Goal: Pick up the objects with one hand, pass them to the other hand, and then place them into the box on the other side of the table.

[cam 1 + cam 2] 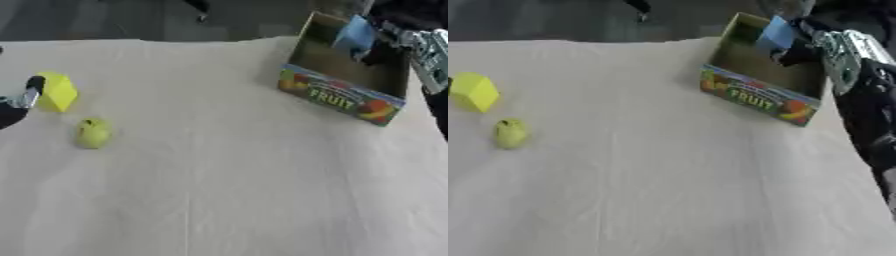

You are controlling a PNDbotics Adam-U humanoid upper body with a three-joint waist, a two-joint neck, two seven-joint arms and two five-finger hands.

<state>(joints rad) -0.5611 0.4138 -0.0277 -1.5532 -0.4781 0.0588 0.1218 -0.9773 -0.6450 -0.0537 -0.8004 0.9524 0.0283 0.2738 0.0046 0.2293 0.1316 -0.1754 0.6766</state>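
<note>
A cardboard box (341,95) printed with "FRUIT" stands open at the far right of the table. Above its inside my right hand (802,47) is letting go of a light blue block (777,34). A yellow block (58,91) lies at the far left, with a green apple-like fruit (93,132) just in front of it. My left hand (28,95) shows at the left edge, its fingertip next to the yellow block; I cannot make out how its fingers stand.
A pale cloth (227,180) covers the whole table, with wide room in the middle and front. Beyond the far edge lies a dark floor (131,20). My right arm (872,110) runs along the right edge.
</note>
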